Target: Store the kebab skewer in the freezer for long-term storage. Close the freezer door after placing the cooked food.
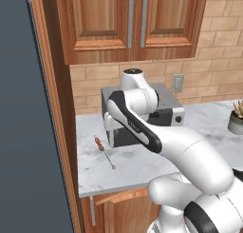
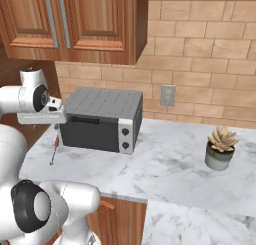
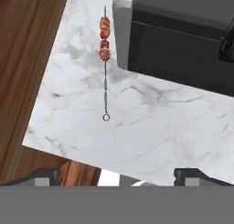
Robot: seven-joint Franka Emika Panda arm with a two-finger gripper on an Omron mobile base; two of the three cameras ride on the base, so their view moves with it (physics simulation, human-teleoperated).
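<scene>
The kebab skewer (image 3: 105, 58) lies flat on the white marble counter (image 3: 151, 127), just left of a toaster oven. Its reddish-brown meat chunks point toward the wall and its ring end toward the counter's front edge. It also shows as a thin stick (image 1: 103, 151) near the counter's left end, and below my hand (image 2: 54, 149). My gripper (image 3: 119, 176) hovers above the counter, back from its front edge. It is open wide, with nothing between its fingertips (image 3: 45, 175), and the skewer lies ahead of it and to the left. A slate-blue fridge face (image 1: 23, 132) stands at the far left. The freezer and the freezer door are out of view.
A grey toaster oven (image 2: 102, 119) sits close beside the skewer. A potted succulent (image 2: 220, 149) stands at the counter's right. Wooden upper cabinets (image 1: 128, 23) hang above. A wooden panel (image 1: 54, 108) separates the counter from the fridge.
</scene>
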